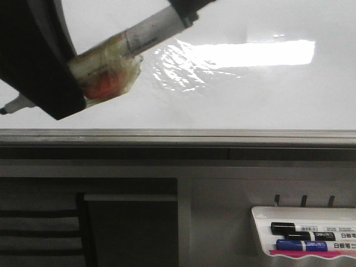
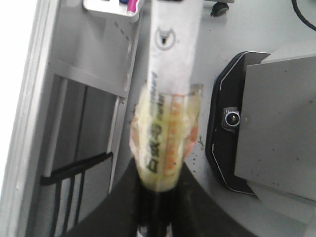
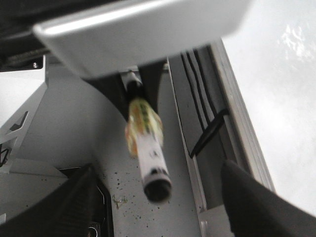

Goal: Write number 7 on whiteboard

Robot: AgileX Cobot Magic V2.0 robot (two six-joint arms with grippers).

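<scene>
A large glossy whiteboard [image 1: 250,94] with a grey metal frame fills the upper front view, a bright rectangular glare across it. No drawn number 7 can be made out on it; the surface in view looks unmarked.

The left gripper [image 2: 157,207], a dark shape at the upper left of the front view, has its fingers closed around a white marker [image 1: 153,30] wrapped in yellowish tape [image 1: 105,69], likely padding for a firmer hold. The marker lies slanted across the board, its tip pointing lower left, suited to meeting the surface at an angle.

The right gripper's fingers [image 3: 74,207] stand wide apart, holding nothing, near the marker's capped end.

Below the board, a small white tray [image 1: 261,214] holds spare markers [image 1: 300,236].
</scene>
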